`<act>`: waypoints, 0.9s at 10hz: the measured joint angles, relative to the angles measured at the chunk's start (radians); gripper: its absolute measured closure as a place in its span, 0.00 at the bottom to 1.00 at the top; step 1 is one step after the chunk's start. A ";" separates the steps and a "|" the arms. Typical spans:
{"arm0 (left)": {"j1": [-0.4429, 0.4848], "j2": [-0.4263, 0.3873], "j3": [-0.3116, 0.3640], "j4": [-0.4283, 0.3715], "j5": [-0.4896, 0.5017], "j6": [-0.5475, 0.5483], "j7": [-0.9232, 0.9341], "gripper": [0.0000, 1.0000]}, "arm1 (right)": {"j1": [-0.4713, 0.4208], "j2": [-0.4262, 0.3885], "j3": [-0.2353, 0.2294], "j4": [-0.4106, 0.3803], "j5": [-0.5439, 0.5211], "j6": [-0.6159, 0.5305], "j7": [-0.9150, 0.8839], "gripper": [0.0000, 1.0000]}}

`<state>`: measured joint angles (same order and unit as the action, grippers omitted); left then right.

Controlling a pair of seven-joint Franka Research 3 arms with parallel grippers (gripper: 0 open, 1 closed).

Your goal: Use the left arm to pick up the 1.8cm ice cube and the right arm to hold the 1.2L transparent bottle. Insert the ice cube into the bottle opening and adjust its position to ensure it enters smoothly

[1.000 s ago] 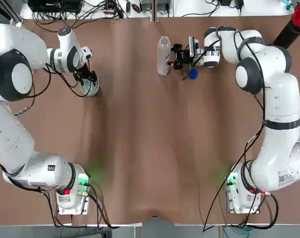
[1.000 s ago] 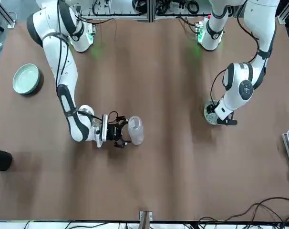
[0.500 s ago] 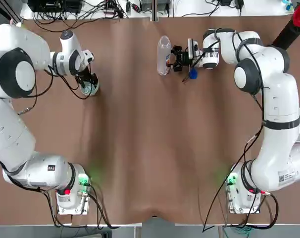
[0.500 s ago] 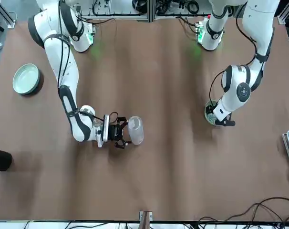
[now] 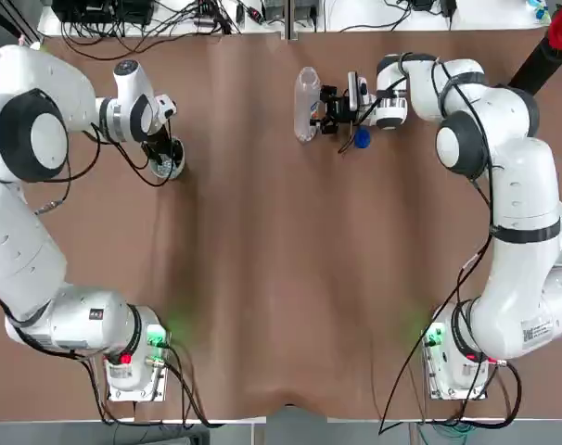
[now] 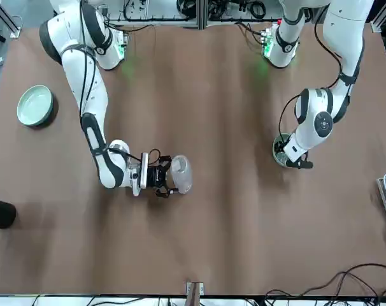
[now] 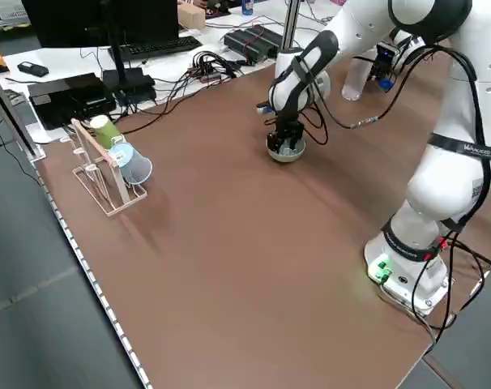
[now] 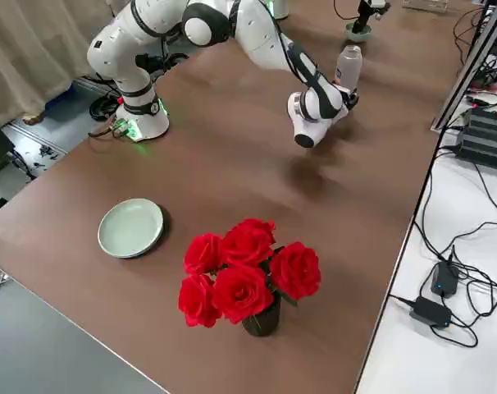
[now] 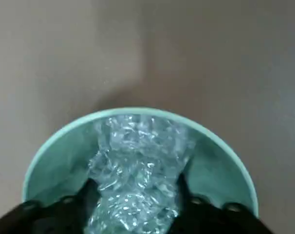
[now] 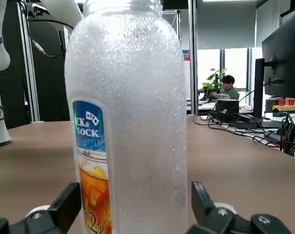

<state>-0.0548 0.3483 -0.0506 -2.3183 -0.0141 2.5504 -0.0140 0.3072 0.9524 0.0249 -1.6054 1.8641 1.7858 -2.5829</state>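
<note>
The brown table [image 5: 281, 278] fills the top view. The two white arms reach from their bases at the near edge up to the far side.

The right gripper [image 5: 324, 108] is at about one o'clock in the top view. It lies level and points toward nine o'clock. The bottle [image 5: 306, 103] stands upright there, right at its tips. In the right wrist view the bottle [image 10: 130, 117] sits between the two black fingers [image 10: 64, 207], which stand wide with a gap on each side. So this gripper is apart and not yet squeezing the bottle. A small blue cap [image 5: 361, 138] lies on the table just beside the gripper, toward four o'clock from the bottle.

The left gripper [image 5: 164, 158] is at about ten o'clock in the top view. It points straight down into a little green bowl [image 9: 50, 156]. The bowl holds a pile of clear ice [image 9: 138, 170]. The fingers [image 9: 89, 192] press into the pile from both sides, partly closed. I cannot tell one ice cube from the others, or whether one is caught.

A pale green dish [image 6: 35, 105] sits alone, well apart, at nine o'clock in the front view.
</note>
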 joint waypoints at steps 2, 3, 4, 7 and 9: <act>0.000 -0.001 0.000 0.002 0.000 0.000 0.000 0.59 | 0.005 0.001 0.000 0.000 0.004 0.003 0.000 0.00; 0.000 -0.001 0.000 0.002 0.000 0.000 0.000 0.59 | 0.006 0.002 0.000 0.000 0.005 0.003 0.000 0.00; 0.000 -0.001 0.000 0.002 0.000 0.001 0.000 0.59 | 0.006 0.004 0.000 0.000 0.006 0.003 0.000 0.00; 0.000 -0.003 0.000 0.010 0.000 0.002 -0.008 0.59 | 0.006 0.004 0.000 0.000 0.007 0.004 0.000 0.00; 0.000 -0.027 0.000 0.016 0.000 -0.003 -0.009 0.59 | 0.006 0.004 0.000 0.000 0.007 0.004 0.000 0.00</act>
<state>-0.0548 0.3216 -0.0508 -2.3027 -0.0141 2.5473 -0.0230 0.3132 0.9564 0.0249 -1.6054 1.8709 1.7895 -2.5829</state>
